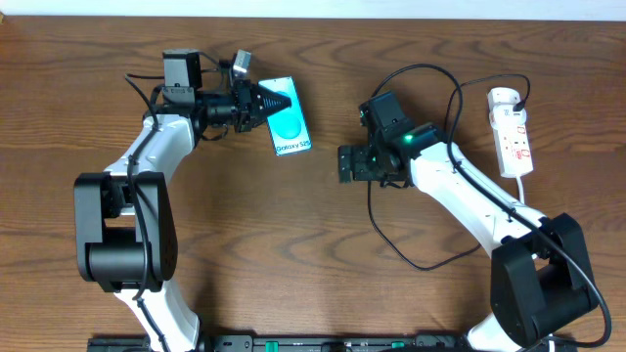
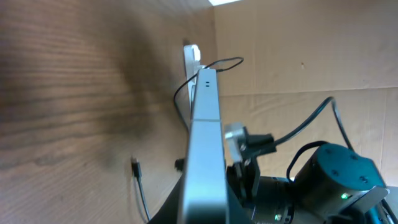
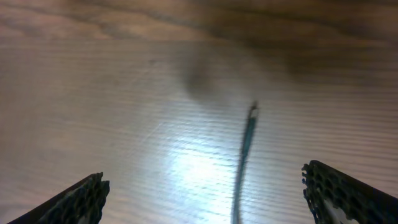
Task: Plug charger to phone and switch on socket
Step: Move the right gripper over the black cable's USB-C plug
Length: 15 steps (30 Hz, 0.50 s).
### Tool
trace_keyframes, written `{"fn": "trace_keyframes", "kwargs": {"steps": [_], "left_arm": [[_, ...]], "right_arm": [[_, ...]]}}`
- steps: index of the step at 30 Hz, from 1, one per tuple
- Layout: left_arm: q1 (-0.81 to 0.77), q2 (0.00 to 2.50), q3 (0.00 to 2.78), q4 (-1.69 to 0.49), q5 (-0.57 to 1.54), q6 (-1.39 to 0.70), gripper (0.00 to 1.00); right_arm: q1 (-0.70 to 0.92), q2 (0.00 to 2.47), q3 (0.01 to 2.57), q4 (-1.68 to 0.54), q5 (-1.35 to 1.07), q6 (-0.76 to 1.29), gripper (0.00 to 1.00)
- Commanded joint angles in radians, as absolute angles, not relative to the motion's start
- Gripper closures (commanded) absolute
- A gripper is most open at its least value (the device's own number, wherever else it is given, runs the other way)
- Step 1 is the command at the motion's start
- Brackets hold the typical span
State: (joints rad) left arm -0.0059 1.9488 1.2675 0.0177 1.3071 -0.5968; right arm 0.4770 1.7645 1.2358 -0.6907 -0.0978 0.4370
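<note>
The phone (image 1: 291,122) sits clamped in the left gripper (image 1: 282,102); right gripper (image 1: 347,163) gapes.

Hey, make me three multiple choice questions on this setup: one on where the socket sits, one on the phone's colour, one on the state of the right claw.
1. The socket lies:
A. far left
B. dead centre
C. far right, by the right arm

2. The phone has a screen that is:
A. red
B. cyan-blue
C. black

3. The right claw is:
A. open, with the charger tip lying on the table below its fingers
B. shut on the charger
C. shut on the phone

Answers:
1. C, since the overhead view shows the white strip at the right side, past that arm.
2. B, since the overhead view shows a bright cyan-blue screen.
3. A, since the right wrist view shows both fingers wide apart and the tip on the table below them.
</note>
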Motion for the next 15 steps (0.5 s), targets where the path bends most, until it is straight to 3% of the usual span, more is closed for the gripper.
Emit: {"fn": "trace_keyframes", "kwargs": {"steps": [1, 15], "left_arm": [[-0.005, 1.953, 1.272, 0.070, 1.334, -0.684, 0.93], [-0.006, 1.953, 1.272, 0.234, 1.325, -0.818, 0.93]], "right_arm": [[0.490, 1.769, 1.240, -0.702, -0.156, 0.456, 0.01], [0.533, 1.769, 1.227, -0.719, -0.022, 0.521, 0.02]]}}
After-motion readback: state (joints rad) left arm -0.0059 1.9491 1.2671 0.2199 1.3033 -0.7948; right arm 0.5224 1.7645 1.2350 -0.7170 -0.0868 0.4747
